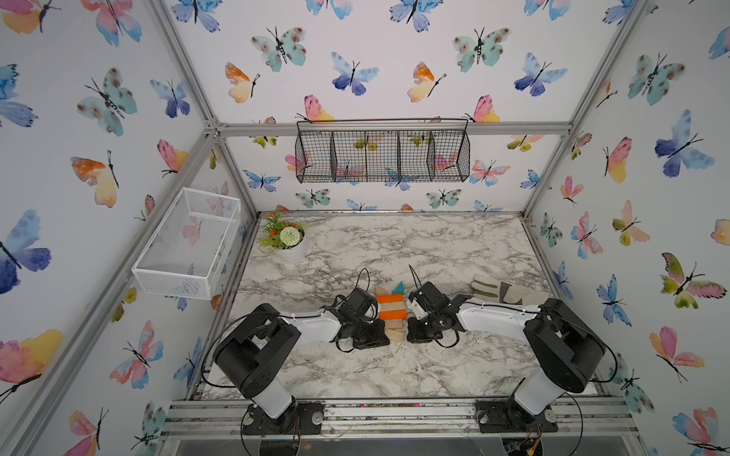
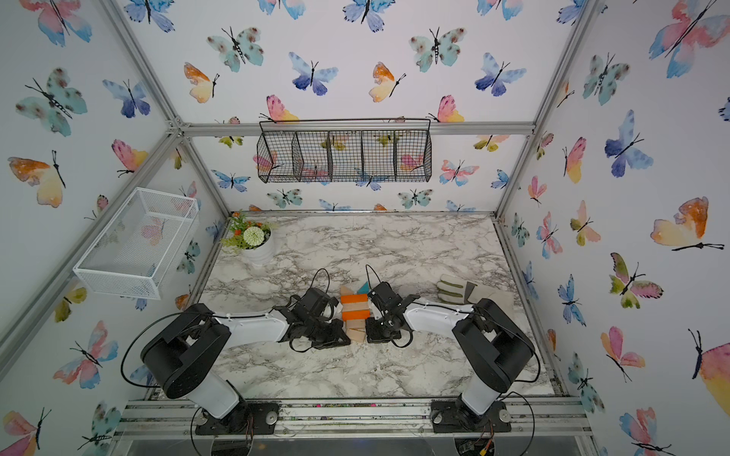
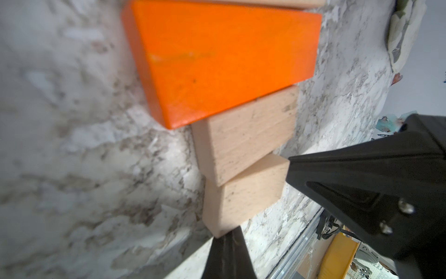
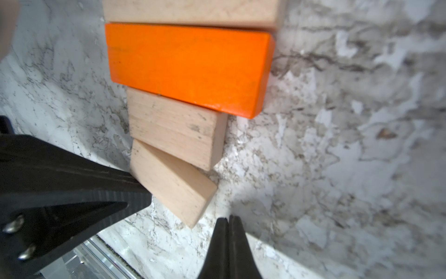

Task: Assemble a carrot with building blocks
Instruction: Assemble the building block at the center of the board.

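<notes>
The carrot point(image 1: 392, 312) lies mid-table in both top views: teal triangle point(image 1: 398, 287) and tan triangle point(image 1: 381, 291) at the far end, then orange and tan bars alternating, then two small tan blocks. The nearest small tan block point(image 3: 243, 195) sits skewed to the row point(image 4: 169, 183). My left gripper point(image 3: 228, 233) is shut, its tip against that block's corner. My right gripper point(image 4: 228, 217) is shut too, its tip close beside the same block on the opposite side. In a top view the left gripper point(image 1: 385, 334) and right gripper point(image 1: 410, 333) flank the carrot's narrow end.
A grey-and-cream glove point(image 1: 501, 292) lies to the right on the marble table point(image 1: 395, 244). A potted flower point(image 1: 290, 244) stands at the far left corner. A white mesh basket point(image 1: 185, 244) hangs on the left wall, a black wire basket point(image 1: 383, 154) on the back wall.
</notes>
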